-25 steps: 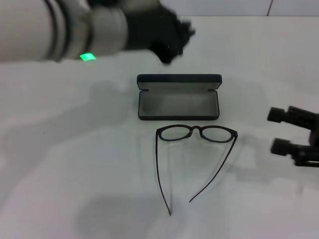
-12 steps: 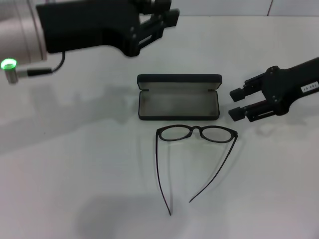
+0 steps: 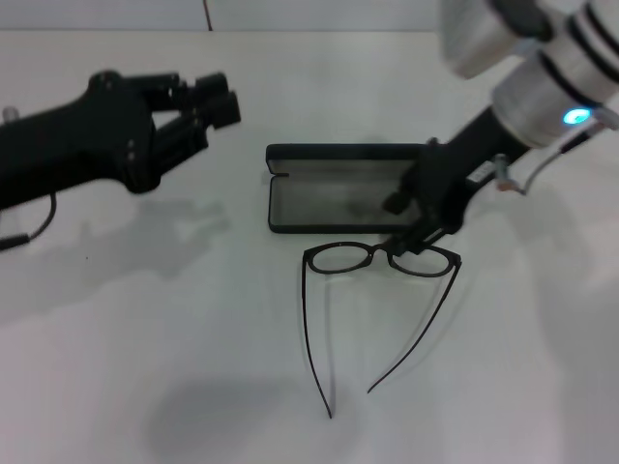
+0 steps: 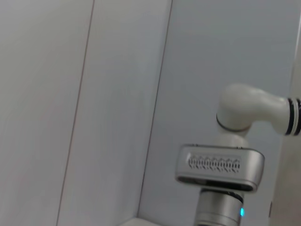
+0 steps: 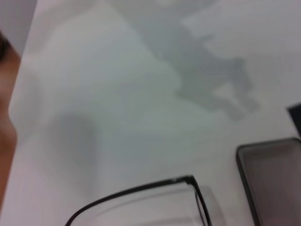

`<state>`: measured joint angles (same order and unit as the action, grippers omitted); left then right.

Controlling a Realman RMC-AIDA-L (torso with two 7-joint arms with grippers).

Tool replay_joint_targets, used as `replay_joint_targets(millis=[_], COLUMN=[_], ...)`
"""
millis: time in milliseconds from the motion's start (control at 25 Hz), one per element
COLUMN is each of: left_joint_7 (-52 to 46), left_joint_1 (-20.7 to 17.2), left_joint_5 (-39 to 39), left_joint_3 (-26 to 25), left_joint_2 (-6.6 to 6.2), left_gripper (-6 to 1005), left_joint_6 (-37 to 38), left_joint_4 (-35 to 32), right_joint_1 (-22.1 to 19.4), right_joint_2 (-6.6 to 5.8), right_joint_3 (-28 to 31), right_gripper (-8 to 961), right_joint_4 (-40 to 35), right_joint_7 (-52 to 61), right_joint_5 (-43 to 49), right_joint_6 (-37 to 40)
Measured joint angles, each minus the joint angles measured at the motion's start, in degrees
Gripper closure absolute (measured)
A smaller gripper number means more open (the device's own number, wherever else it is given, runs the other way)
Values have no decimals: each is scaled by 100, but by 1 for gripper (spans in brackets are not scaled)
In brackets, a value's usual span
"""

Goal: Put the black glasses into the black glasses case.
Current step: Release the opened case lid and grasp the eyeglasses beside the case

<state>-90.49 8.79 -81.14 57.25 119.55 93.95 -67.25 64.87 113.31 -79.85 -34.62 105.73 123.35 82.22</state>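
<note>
The black glasses lie unfolded on the white table, lenses toward the case and temple arms pointing at the front edge. The black glasses case lies open just behind them, grey lining up. My right gripper is open and reaches down from the right, with one finger over the case's right end and the other at the bridge of the glasses. The right wrist view shows part of the frame and a corner of the case. My left gripper is open, raised at the left, apart from both.
The white table spreads around the case and glasses. The left wrist view shows only wall panels and a part of my right arm.
My right gripper has swung in from the right and come down above the glasses by the case. My left arm has drawn back to the left, away from the case.
</note>
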Motion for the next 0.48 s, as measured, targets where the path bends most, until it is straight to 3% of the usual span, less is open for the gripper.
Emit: replay_joint_targets(millis=[80,160,480], left_joint_7=[292,423,1192], left_joint_1=[-38,-67,-86], left_joint_5=[-17,-42,-102], left_joint_3=[-10,-19,-84], left_joint_2=[-19,-26,-49], left_gripper=[797,798,799], left_joint_6=[82,136,438], left_joint_4=[301,497,1338], right_joint_1=[162,287,539], right_joint_2=[181,248,280], right_joint_3=[-12,-59,-290], right_gripper=[403,406,421], right_joint_4=[-6,33,272], right_joint_7=[32,53,221], right_joint_5=[252,344,312], right_joint_6=[-203,-360,-780])
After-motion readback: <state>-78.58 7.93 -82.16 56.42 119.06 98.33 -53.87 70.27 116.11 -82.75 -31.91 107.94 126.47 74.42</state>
